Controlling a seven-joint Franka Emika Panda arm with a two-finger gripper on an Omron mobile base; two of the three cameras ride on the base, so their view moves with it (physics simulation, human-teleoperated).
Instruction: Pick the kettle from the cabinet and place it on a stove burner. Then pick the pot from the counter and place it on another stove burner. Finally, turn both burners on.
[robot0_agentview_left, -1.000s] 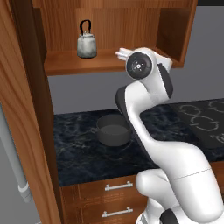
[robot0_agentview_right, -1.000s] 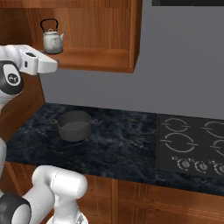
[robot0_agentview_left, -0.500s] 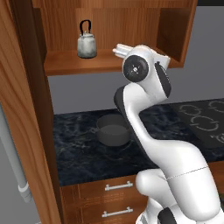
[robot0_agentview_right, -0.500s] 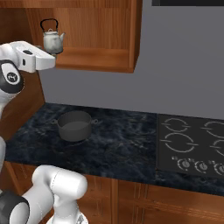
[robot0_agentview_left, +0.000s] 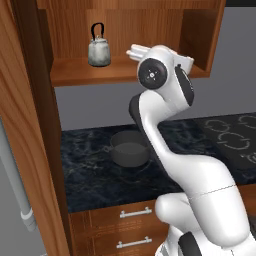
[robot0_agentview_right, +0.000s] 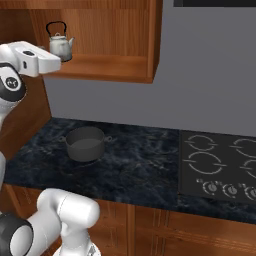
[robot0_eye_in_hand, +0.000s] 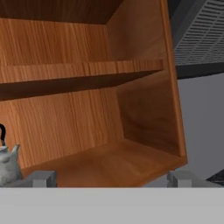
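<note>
Left base view: nearest the camera, wooden drawers (robot0_agentview_left: 131, 227) with silver handles are seen below the front edge of the desk (robot0_agentview_left: 95, 175), a dark blue-black marble-look top with pale veins. On that desk the pot (robot0_agentview_left: 129, 148), wide, low and dark grey, is seen upright and empty, partly hidden behind the white arm; in the right base view the pot (robot0_agentview_right: 85, 143) is found towards the left of the desk (robot0_agentview_right: 135, 165), well apart from the black cooktop (robot0_agentview_right: 220, 167) with its pale ring burners (robot0_agentview_right: 204, 162) and small knobs along the near edge. Higher up, the arm is raised to the level of the cabinet (robot0_agentview_left: 150, 35), its hand pointed at the open front just to the right of the kettle (robot0_agentview_left: 99, 49). In the hand view the jaws are shown spread wide and released, with nothing between them, the two grey fingertips (robot0_eye_in_hand: 43, 178) being seen far apart below the cabinet (robot0_eye_in_hand: 131, 113) floor. Farthest back, the kettle (robot0_agentview_right: 60, 44) is seen upright on the cabinet's lower board, towards its left, with the black arched handle up; in the hand view the kettle (robot0_eye_in_hand: 8, 164) is cut by the left edge, beside the left fingertip and not touched by it.
</note>
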